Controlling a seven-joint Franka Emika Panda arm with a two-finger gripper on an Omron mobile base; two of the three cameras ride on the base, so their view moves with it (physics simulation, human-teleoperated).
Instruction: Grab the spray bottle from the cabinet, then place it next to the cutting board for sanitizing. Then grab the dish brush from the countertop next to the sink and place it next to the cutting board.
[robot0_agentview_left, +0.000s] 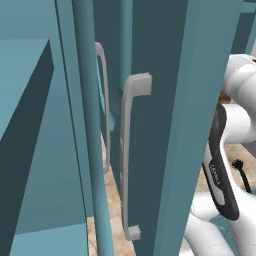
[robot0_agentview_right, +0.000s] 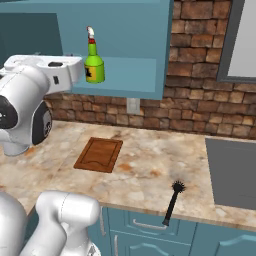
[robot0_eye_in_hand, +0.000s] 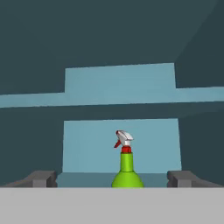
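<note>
**Gripper lined up on the spray bottle in the cabinet**

Fingertips first: the gripper (robot0_eye_in_hand: 112, 178) has its jaws spread wide with nothing between them, aimed straight into the open cabinet (robot0_agentview_right: 130, 75). On the cabinet's bottom shelf stands the spray bottle (robot0_eye_in_hand: 126, 162), upright, green body, red and white trigger head, centred between the tips but apart from them. Down below, the cutting board (robot0_agentview_right: 99, 154) lies flat on the countertop (robot0_agentview_right: 150, 170), and the dish brush (robot0_agentview_right: 172, 200) sits near the front edge, handle poking over it, beside the sink (robot0_agentview_right: 232, 172).

spray bottle (robot0_eye_in_hand: 127, 168) upright between parted claw (robot0_eye_in_hand: 114, 178) fingertips
</note>
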